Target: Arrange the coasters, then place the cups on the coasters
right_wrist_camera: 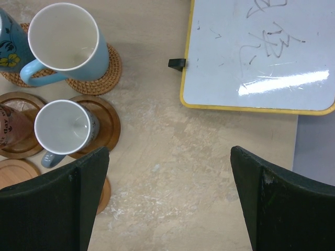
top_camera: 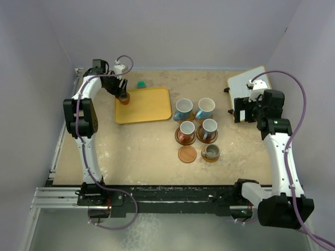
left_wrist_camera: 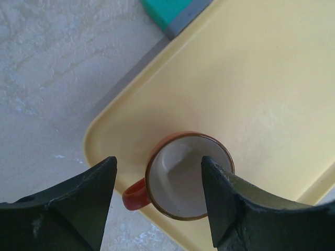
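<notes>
An orange-brown cup (left_wrist_camera: 180,178) stands upright in the far left corner of the yellow tray (left_wrist_camera: 261,78), its handle pointing off the tray's edge. My left gripper (left_wrist_camera: 158,159) hangs open right above it, one finger (left_wrist_camera: 230,209) over the cup's rim, the other (left_wrist_camera: 78,204) clear of the handle. In the top view this gripper (top_camera: 123,94) is at the tray's far left corner. Five cups sit on coasters mid-table, among them a light blue cup (top_camera: 183,109), a pale cup (top_camera: 209,127) and a grey cup (top_camera: 211,151). One plain coaster (top_camera: 187,154) lies bare. My right gripper (right_wrist_camera: 170,151) is open over bare table.
A small green object (top_camera: 141,84) lies just beyond the tray's far edge. A yellow-framed whiteboard (right_wrist_camera: 256,52) rests at the back right, close to the right gripper (top_camera: 239,110). Walls close in the table on the left, back and right.
</notes>
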Motion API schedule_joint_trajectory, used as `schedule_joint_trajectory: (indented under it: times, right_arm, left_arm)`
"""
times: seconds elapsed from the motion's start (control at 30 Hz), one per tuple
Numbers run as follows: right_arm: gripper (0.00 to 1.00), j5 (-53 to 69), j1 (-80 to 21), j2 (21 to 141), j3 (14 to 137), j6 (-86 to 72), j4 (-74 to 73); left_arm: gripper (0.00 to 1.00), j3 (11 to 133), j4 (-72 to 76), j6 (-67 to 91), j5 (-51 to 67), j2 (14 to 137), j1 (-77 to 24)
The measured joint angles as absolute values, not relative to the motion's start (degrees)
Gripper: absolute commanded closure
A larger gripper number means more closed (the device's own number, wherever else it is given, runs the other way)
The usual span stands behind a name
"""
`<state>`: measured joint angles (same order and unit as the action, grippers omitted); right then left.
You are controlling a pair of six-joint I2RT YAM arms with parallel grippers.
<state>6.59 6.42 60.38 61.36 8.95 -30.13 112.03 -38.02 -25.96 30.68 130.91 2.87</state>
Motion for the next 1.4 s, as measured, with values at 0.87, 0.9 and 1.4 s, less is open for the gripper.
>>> schedule_joint_trajectory:
  times: [0.87, 0.9, 1.4]
  right_arm:
    - [0.00, 7.0, 6.4, 60.6, 61.4, 9.0, -30.2]
    - [0.00, 7.0, 6.4, 60.7, 61.4, 9.0, -30.2]
    - [0.00, 7.0, 6.4, 60.9, 61.4, 9.0, -30.3]
  left_arm:
    - [0.39, 112.3, -48.2, -27.6, 30.2, 130.9, 2.9]
    - [0.39, 112.3, -48.4, -27.7, 30.1, 130.9, 2.9]
    - [0.44, 117.8, -49.0, -32.3, 28.5, 133.1, 1.4]
